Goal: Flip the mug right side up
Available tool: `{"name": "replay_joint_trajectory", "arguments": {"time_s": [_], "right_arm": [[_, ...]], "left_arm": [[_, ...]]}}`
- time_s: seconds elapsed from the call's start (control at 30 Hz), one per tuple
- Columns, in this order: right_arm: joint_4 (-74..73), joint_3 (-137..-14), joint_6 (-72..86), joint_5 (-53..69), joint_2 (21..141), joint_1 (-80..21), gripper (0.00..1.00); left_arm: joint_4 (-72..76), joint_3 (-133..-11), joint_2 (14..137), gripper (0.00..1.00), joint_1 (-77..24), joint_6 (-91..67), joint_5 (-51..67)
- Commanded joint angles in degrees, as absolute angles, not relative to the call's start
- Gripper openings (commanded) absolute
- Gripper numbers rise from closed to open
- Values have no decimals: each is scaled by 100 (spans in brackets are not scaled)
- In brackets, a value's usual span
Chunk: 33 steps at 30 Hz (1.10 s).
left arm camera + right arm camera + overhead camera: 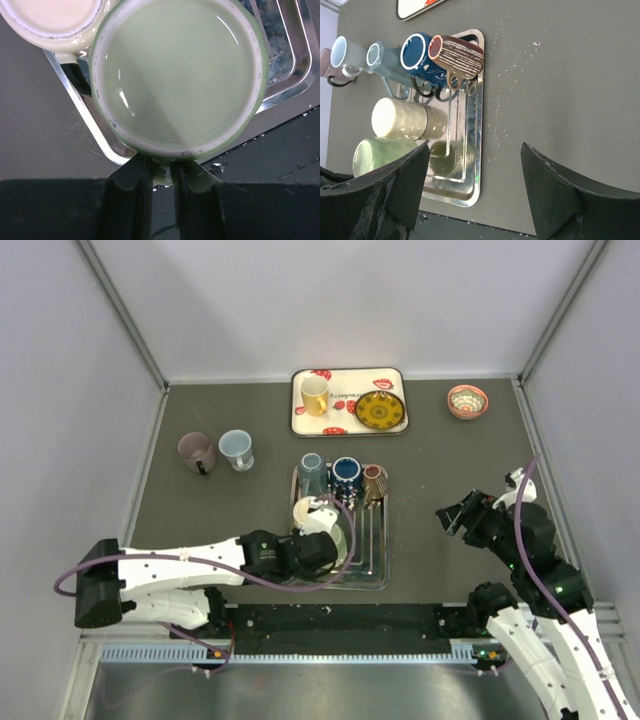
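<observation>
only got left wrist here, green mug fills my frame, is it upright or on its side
Observer: Neither, it's upside down. The right wrist view shows the mug base up over the near end of the tray, mouth down.
Operator: ok, is the right arm anywhere near it
Observer: No. The right gripper is open, out to the right of the tray, holding nothing.
</observation>
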<state>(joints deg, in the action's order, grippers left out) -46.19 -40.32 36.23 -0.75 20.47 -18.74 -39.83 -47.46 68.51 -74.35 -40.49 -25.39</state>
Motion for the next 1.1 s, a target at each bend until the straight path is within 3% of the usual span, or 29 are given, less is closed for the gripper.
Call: {"name": "replay_joint_trajectory", "arguments": {"time_s": [0.0,0.43,1.07], "right_arm": [[-4281,-3938,3691,-26,2136,-1925,74],[-4245,-3964,3674,132,2215,-1925,73],[-4210,-3876,3595,167,2364,-1925,73]], "left_arm": [[-3333,-4684,6530,0,-7515,-4044,-2637],[-3068,-6486,8779,0,-7269,-3121,-2707],[-2329,-6689,9527,0,-6029,-2795,-2057]]}}
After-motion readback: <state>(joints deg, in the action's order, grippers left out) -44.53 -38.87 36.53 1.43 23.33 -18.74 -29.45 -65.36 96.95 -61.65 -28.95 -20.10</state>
